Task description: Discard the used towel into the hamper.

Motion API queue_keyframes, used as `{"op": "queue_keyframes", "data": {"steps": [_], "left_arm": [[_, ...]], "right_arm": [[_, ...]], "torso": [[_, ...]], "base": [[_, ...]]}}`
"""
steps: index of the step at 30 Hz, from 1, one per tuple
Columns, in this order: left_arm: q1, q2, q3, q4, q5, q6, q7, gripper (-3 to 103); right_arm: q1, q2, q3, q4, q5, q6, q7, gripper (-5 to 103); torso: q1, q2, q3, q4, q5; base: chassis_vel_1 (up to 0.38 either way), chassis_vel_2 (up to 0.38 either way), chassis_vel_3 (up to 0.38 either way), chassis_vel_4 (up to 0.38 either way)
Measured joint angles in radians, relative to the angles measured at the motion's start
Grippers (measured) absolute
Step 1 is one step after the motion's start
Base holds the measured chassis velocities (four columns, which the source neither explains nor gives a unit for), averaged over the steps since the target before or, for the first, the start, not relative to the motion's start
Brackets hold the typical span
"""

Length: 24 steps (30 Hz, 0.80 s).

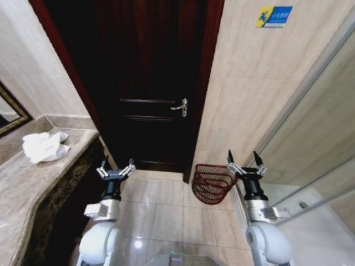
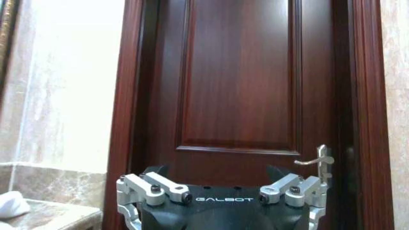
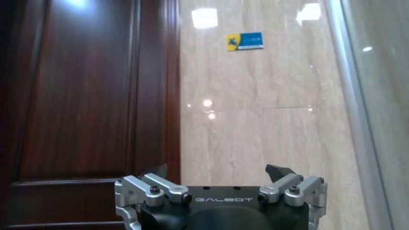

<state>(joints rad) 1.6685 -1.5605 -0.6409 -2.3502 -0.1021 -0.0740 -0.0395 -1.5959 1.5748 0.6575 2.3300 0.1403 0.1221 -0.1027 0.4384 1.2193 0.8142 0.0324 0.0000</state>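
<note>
Seen from the head camera, the marble counter (image 1: 33,183) runs along the left edge, from about eight o'clock up toward ten o'clock, and the crumpled white towel (image 1: 44,147) lies on it near its far end at roughly nine o'clock, a loose heap with its longer spread running along the counter toward the far wall; a white corner of it also shows low in the left wrist view (image 2: 9,205). Just right of the counter's dark front, at about seven o'clock, the left gripper (image 1: 116,169) is held upright over the tiled floor (image 1: 161,205), its fingers spread wide apart and holding nothing. Behind it, filling twelve o'clock, stands the dark wood door (image 1: 150,83) with a metal lever handle (image 1: 180,107). Right of the door's foot, at about five o'clock, the hamper (image 1: 213,183) sits on the floor against the beige wall (image 1: 249,83), its open mouth showing toward the camera; nothing is seen inside the reddish wicker. Touching its right edge in the picture, the right gripper (image 1: 246,162) stands upright at four o'clock, fingers likewise spread wide and empty. A blue and yellow sign (image 1: 274,16) hangs high on the wall at one o'clock, and a glass panel (image 1: 316,138) slants along the right.
</note>
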Motion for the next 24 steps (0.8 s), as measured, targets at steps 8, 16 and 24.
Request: {"op": "queue_keyframes", "data": {"steps": [8,16,24], "left_arm": [[0.014,-0.01,-0.001,-0.04,-0.033,0.022,-0.007,99],[0.018,-0.014,-0.011,-0.049,-0.062,0.068,-0.03,99],[0.018,-0.019,-0.011,-0.046,-0.064,0.07,-0.03,98]], "right_arm": [[0.004,-0.002,-0.01,0.008,0.03,0.01,0.007,100],[0.018,-0.01,-0.01,0.003,0.03,0.016,-0.001,100],[0.015,-0.005,0.001,0.007,0.035,0.024,-0.001,100]], "torso": [[0.0,0.0,0.0,0.0,0.0],[0.001,0.0,0.0,0.0001,-0.0001],[0.001,0.0,0.0,0.0001,0.0001]], "base": [[0.052,0.026,0.036,0.065],[0.067,0.084,0.085,0.072],[0.117,0.11,0.105,0.117]]}}
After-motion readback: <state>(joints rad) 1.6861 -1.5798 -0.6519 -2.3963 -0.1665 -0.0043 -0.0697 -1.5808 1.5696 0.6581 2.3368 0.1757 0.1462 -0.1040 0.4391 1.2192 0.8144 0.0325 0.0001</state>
